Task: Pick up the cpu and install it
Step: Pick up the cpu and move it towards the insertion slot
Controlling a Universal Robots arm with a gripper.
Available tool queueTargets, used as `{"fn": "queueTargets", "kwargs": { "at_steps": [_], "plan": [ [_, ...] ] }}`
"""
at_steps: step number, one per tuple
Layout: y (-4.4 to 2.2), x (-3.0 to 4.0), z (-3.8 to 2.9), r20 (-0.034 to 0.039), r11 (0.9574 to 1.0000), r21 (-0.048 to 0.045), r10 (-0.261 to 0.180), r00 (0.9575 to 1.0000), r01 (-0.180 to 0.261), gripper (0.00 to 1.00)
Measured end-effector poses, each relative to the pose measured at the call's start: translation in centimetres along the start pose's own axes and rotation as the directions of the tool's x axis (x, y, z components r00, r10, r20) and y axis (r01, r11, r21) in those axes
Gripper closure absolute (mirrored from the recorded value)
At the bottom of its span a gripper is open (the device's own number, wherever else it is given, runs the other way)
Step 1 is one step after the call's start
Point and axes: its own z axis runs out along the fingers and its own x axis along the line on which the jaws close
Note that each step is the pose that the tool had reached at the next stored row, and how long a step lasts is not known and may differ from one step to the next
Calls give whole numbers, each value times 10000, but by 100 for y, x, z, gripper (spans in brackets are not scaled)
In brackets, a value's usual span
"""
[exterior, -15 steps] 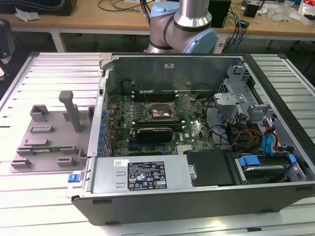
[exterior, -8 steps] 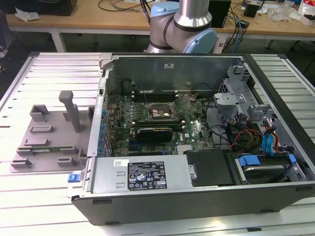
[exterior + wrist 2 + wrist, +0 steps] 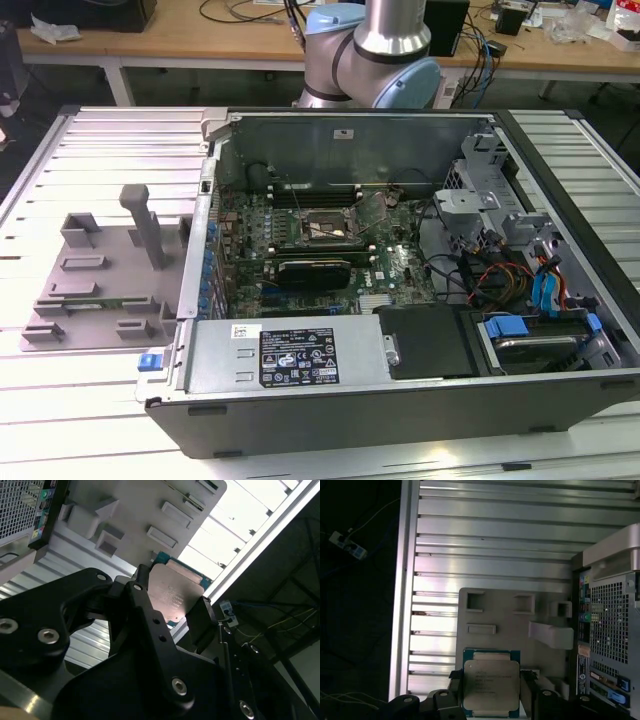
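Note:
The cpu (image 3: 491, 687), a flat square chip with a silvery top and a thin blue-green rim, sits between my gripper's (image 3: 491, 692) two black fingers (image 3: 454, 680), which are shut on its opposite edges. In the second wrist view the cpu (image 3: 172, 592) is clamped the same way in the gripper (image 3: 172, 599). It hangs in the air above the edge of the grey plastic tray (image 3: 510, 612) and the slatted metal table (image 3: 490, 535). In the exterior view the black square socket frame (image 3: 322, 228) lies on the motherboard inside the open computer case (image 3: 400, 400).
The grey tray (image 3: 100, 270) with raised blocks and a tall post lies on the exterior view's left, beside the case. The arm's base (image 3: 375, 50) stands behind the case. Cables, drive bays and a silver-grey power supply (image 3: 300, 355) crowd the case interior. The case's perforated rear panel (image 3: 610, 645) is near the gripper.

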Motion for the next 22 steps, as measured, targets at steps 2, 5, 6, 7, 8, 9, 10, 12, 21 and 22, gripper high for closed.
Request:
{"fn": "queueTargets", "kwargs": {
  "at_steps": [2,5,6,7,8,9,10,12,21,22],
  "plan": [
    [0,-5,-9,1,10000,-8,0,10000,0,45],
    [1,-6,-24,1,10000,-8,0,10000,0,45],
    [1,-6,-27,1,10000,-8,0,10000,0,45],
    [2,-7,-38,0,10000,-8,0,10000,0,45],
    [2,-7,-44,-1,10000,-9,0,10000,0,45],
    [2,-7,-50,0,10000,-10,0,10000,0,45],
    [3,-9,-59,1,10000,-12,0,10000,0,45],
    [3,-20,-75,0,10000,-13,-1,10000,1,45],
    [-6,-207,-83,1,10000,-34,0,10000,0,45],
    [-7,-244,-82,1,10000,-35,0,10000,0,45]
  ]
}}
